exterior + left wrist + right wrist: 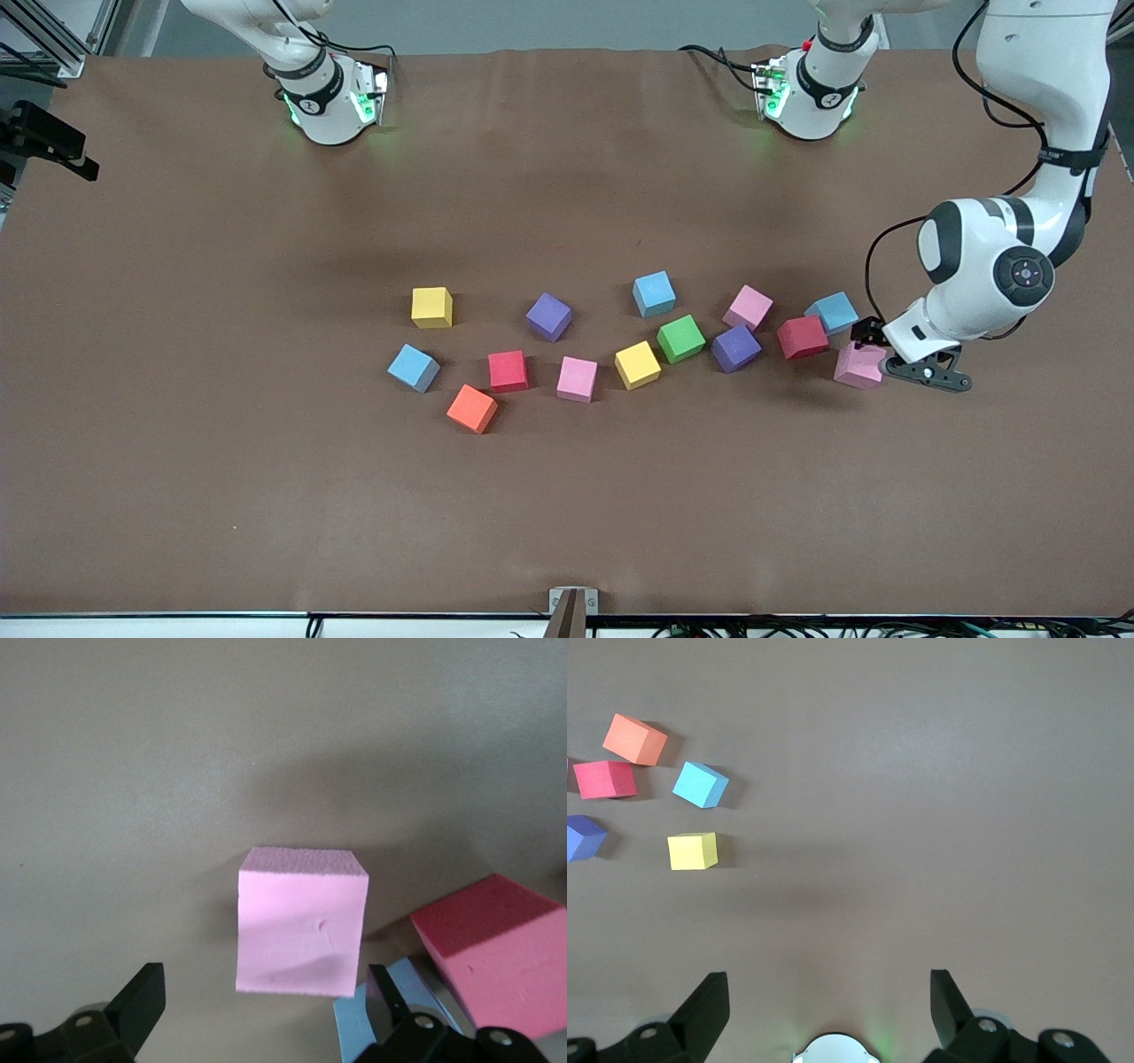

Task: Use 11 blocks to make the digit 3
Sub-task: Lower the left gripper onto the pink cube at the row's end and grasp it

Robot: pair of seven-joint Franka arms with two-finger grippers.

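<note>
Nothing built yet: the blocks lie loose, with no digit 3 begun.

Across the table [266, 514] from the right arm's end sit a yellow cube [431, 307], blue cube [413, 367], orange cube [471, 408], red cube [508, 370], pink cube [577, 379], purple cube [548, 316], then more, with a green cube [680, 338] among them. At the left arm's end the left gripper [889, 353] hangs low over the end pink cube [301, 923], jaws wide apart and holding nothing. The right gripper [829, 1010] waits up near its base, jaws wide apart and empty. All eleven placements remain.
</note>
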